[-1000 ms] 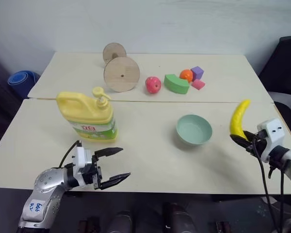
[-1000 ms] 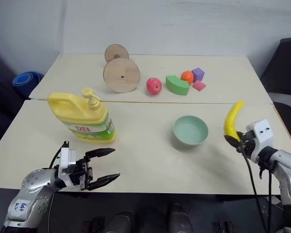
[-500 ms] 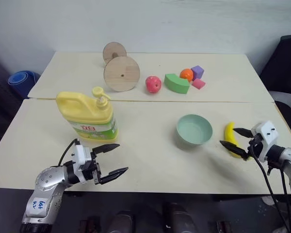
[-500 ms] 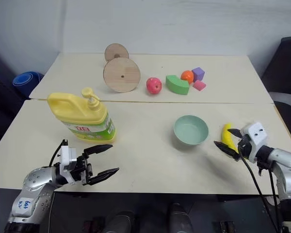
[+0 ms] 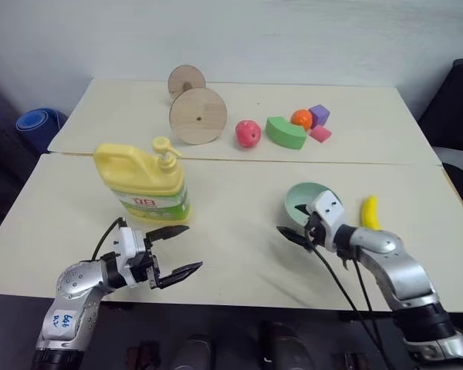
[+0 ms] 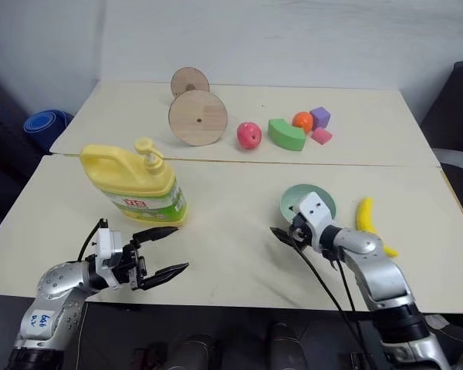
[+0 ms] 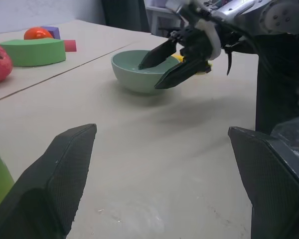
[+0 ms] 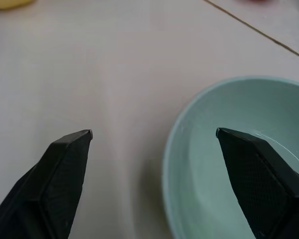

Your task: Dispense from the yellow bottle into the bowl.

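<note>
Two pale cream desks stand pushed together end to end, the near desk (image 5: 239,270) meeting the far desk (image 5: 355,146) along a dark seam running across the scene. Behind the far edge rises a plain, pale grey-white wall (image 5: 278,38). Off the far desk's left corner sits a rolled blue mat (image 5: 37,122) on dark floor. A black chair (image 5: 455,108) stands past the right edge. The light is soft and even, with faint shadows
</note>
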